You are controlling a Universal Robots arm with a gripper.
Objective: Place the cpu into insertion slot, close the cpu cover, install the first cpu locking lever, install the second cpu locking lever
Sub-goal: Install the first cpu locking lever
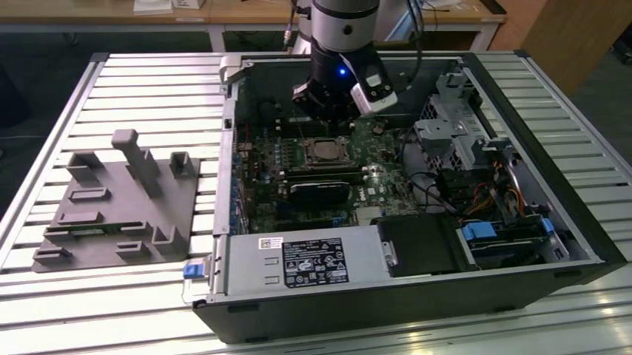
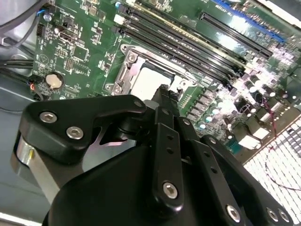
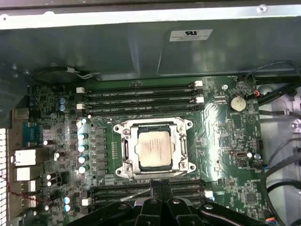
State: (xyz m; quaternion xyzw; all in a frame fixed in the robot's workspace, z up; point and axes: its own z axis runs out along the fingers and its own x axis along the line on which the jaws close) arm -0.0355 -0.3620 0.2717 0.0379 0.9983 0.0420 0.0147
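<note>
So in the exterior view the PC case [image 1: 582, 244] lies open on the slatted table [image 1: 148, 81], with a grey plastic jig [image 1: 118, 203] beside it toward the exterior view's left. The arm [image 1: 341, 37] hangs inside the case near the wall opposite the power supply [image 1: 296, 262]. The socket [image 1: 307, 145] is on the motherboard [image 1: 390, 181] just below the arm, well apart from the power-supply edge, and the chip [image 1: 324, 153] is already in it. In the second wrist view the gripper [image 2: 162, 90] is up close: its fingers are pinched together with nothing between them, and the tip hovers over the socket's edge, not touching the chip as far as I can see. The coin battery [image 2: 54, 80] sits off near the board's edge. The first wrist view gives the cleanest look: the chip [image 3: 155, 149] is seated square in the socket, and the silver cover [image 3: 126, 153] lies flat around it with the chip's top showing through the cut-out. Memory slots [image 3: 141, 96] run along both sides of the socket. The locking levers are too thin for me to tell whether they're hooked.
</note>
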